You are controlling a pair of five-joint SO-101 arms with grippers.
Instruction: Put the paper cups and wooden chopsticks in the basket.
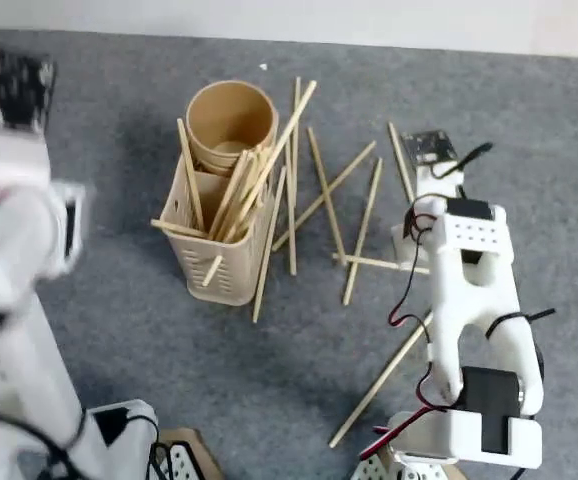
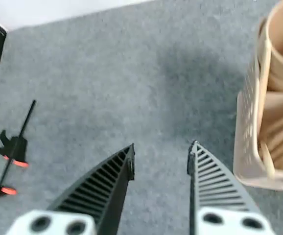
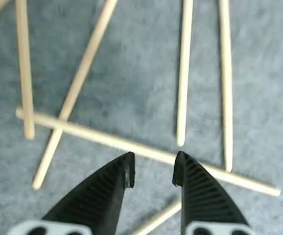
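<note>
Grey carpet bears basket, cup, scattered chopsticks.

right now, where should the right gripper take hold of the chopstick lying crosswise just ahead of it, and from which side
Grip the crosswise chopstick on its bare middle stretch, just ahead of the right gripper, clear of the sticks crossing it. Come straight down from above, open jaws spanning its thin width: it lies flat on the table, leaving no room underneath.

left arm: blurred | basket: whole in view | chopstick: end under right arm
</note>
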